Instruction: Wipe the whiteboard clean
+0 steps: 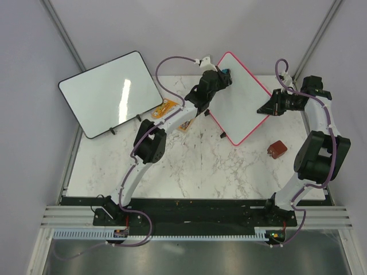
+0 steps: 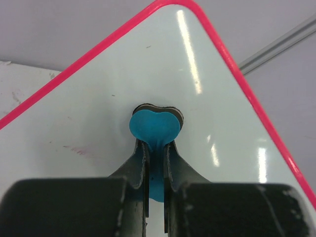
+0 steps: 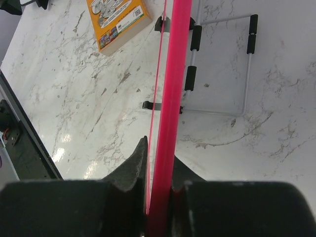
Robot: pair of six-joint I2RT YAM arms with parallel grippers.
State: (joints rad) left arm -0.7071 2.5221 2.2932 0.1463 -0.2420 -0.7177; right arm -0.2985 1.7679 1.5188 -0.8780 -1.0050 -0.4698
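The wiping step is in hand. The left gripper (image 2: 155, 150) is clamping the stem of a blue heart-shaped eraser (image 2: 154, 126), and the eraser's pad is pressing flat against the whiteboard (image 1: 243, 103) close to its far corner. The right gripper (image 3: 159, 170) is pinching the board's pink frame at the right-hand edge, with its jaws closed on it. It is holding the board tilted, with the marble table (image 1: 189, 166) beneath it, in the far middle of the scene between the two arms. Whether the board's feet are touching the table cannot be told.

In the left wrist view a faint red smear (image 2: 74, 148) is showing on the white surface, left of the eraser and nearer than it. The rest of the visible surface is looking clean. The next move is probably calling for an eraser stroke toward that smear under steady contact pressure. Meanwhile the right gripper should be bracing the frame so that the board is not swinging away.
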